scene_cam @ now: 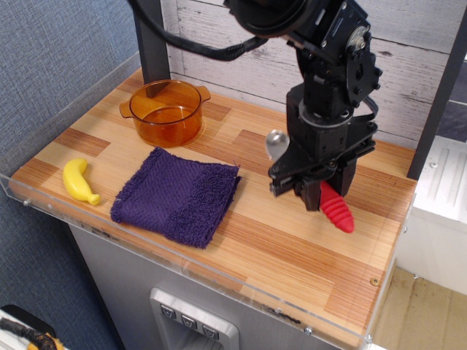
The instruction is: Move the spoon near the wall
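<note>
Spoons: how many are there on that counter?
1. The only spoon is gripped by the robot's gripper above the counter's right side, its bowl toward the plank wall, red handle sticking out. Nothing suggests another hidden.

Bright, even light falls from above, with only soft, faint shadows under the black robot arm [321, 87] and beside the purple terry cloth [177, 195]. The striped wooden surface [277, 248] shows a mild sheen, and the clear acrylic front edge [182, 266] catches pale glare. Focus is sharp throughout.

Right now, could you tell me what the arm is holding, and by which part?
The gripper holds the spoon by the upper part of its red handle, near the neck; the silver bowl sticks out on the far side.
</note>
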Robot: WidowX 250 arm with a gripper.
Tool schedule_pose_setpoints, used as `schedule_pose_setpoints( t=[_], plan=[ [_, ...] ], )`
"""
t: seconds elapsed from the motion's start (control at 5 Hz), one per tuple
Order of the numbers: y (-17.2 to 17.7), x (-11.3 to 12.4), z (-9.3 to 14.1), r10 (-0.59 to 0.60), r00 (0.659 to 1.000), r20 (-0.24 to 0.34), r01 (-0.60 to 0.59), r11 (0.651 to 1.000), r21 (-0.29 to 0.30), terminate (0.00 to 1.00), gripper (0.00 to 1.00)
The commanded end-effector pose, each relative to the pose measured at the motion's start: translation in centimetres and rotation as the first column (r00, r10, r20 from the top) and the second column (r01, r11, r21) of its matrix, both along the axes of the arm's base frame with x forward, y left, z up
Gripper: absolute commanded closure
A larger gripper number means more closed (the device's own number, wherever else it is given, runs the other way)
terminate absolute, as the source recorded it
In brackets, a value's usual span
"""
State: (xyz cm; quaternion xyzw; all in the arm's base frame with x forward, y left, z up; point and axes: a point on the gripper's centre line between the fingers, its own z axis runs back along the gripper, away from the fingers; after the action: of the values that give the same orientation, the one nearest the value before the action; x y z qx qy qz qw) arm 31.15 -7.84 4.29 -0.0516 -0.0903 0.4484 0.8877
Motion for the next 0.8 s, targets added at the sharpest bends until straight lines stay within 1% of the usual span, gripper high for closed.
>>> schedule_pose_setpoints(
  t=[0.0, 0.2, 0.4, 0.6],
  plan=[
    [-0.7, 3.6, 0.0, -0.246, 0.969, -0.008, 0.246, 0.964, 0.096, 0.0, 1.0],
    [-0.3, 4.1, -0.3, -0.322, 0.946, -0.032, 0.324, 0.941, 0.098, 0.0, 1.0],
    [0.4, 4.4, -1.1, -0.353, 0.933, -0.071, 0.358, 0.929, 0.091, 0.0, 1.0],
    [0.8, 4.6, -1.4, -0.402, 0.91, -0.1, 0.411, 0.907, 0.095, 0.0, 1.0]
  ],
)
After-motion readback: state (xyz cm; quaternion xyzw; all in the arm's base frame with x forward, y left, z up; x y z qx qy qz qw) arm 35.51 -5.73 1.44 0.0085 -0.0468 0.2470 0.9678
